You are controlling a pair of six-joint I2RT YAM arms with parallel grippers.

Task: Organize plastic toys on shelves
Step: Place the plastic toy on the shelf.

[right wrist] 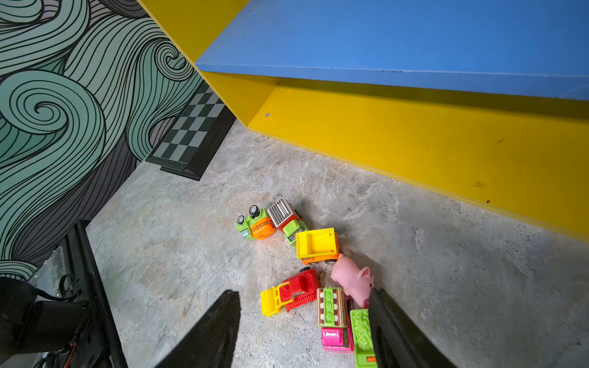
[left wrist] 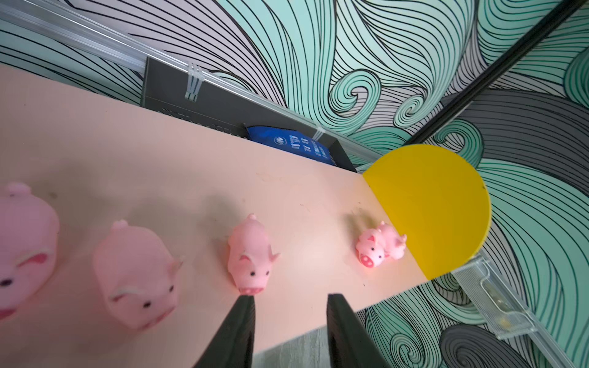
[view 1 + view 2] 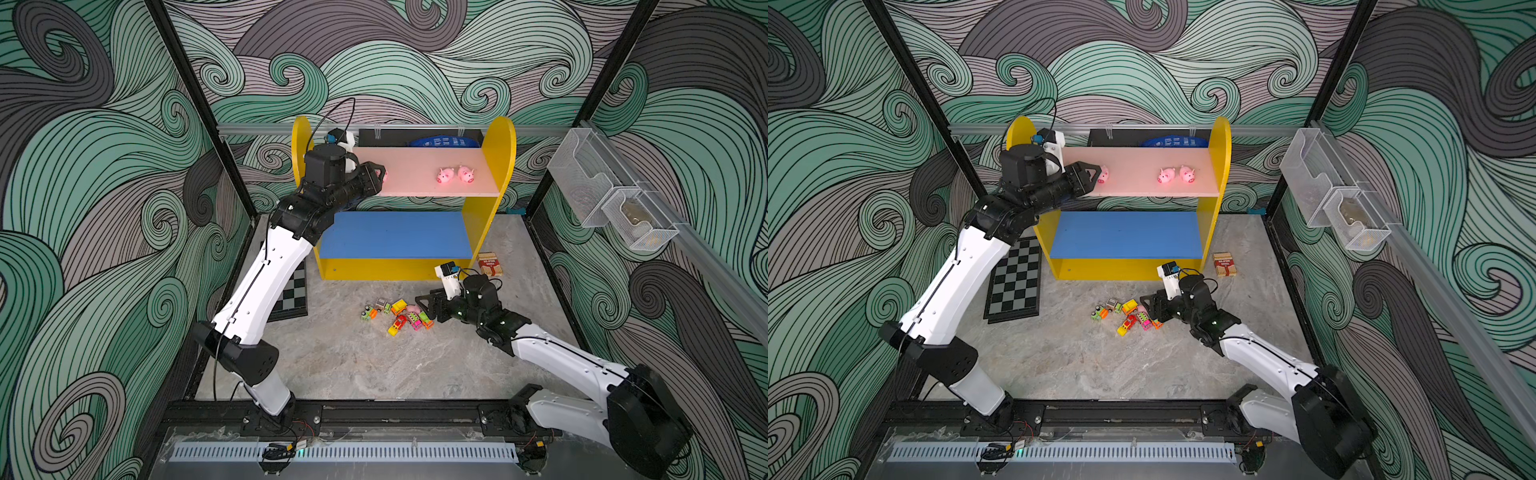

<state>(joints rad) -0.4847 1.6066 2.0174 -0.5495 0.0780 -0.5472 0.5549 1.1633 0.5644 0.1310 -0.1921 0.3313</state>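
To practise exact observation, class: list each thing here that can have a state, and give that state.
Left gripper: open, empty, at the pink shelf.
Right gripper: open, empty, over the vehicles.
Shelf pigs: five, standing on the pink shelf.
Floor pig: unshelved, among the vehicles.
Vehicles: jumbled on the floor, a green one on its side.

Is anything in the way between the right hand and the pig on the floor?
Yes. A pink truck and a green car lie packed against the pig, inside the open right hand's gap, and a yellow dump truck sits at its back.
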